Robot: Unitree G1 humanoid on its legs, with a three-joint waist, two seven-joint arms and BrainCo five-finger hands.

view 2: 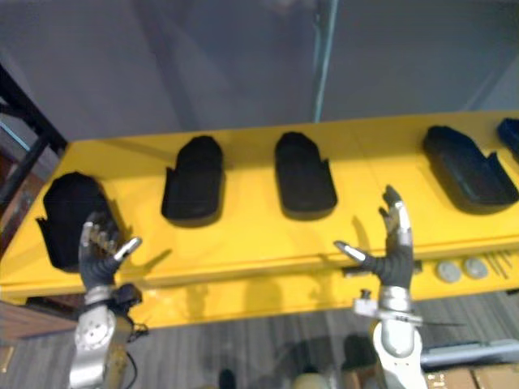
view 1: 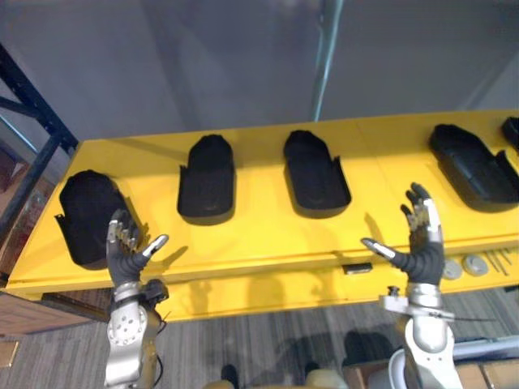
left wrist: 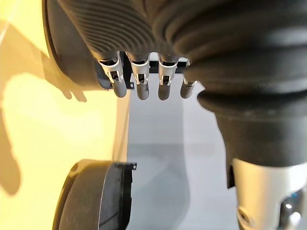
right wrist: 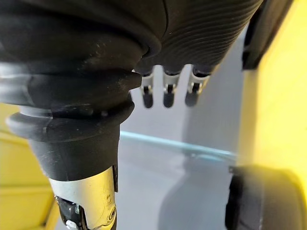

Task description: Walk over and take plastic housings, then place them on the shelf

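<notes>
Stretching from left to right across the scene, a long flat yellow tabletop (view 1: 259, 243) stands before a plain grey wall (view 1: 203, 57), with a dark metal rack frame (view 1: 32, 105) at its far left end. Black moulded plastic housings lie on the tabletop in a row, well apart from one another: the leftmost housing (view 1: 85, 215), the second housing (view 1: 208, 178), the third housing (view 1: 315, 172), the fourth housing (view 1: 472, 166), and a fifth housing (view 1: 511, 130) at the right edge. The left hand (view 1: 124, 258) is raised at the near edge, in front of the leftmost housing's near right corner, fingers straight and thumb spread wide, holding nothing. The right hand (view 1: 422, 255) is raised near the edge between the third and fourth housings, fingers also spread wide and empty. Small round silver discs (view 1: 475, 264) lie near the right hand.
</notes>
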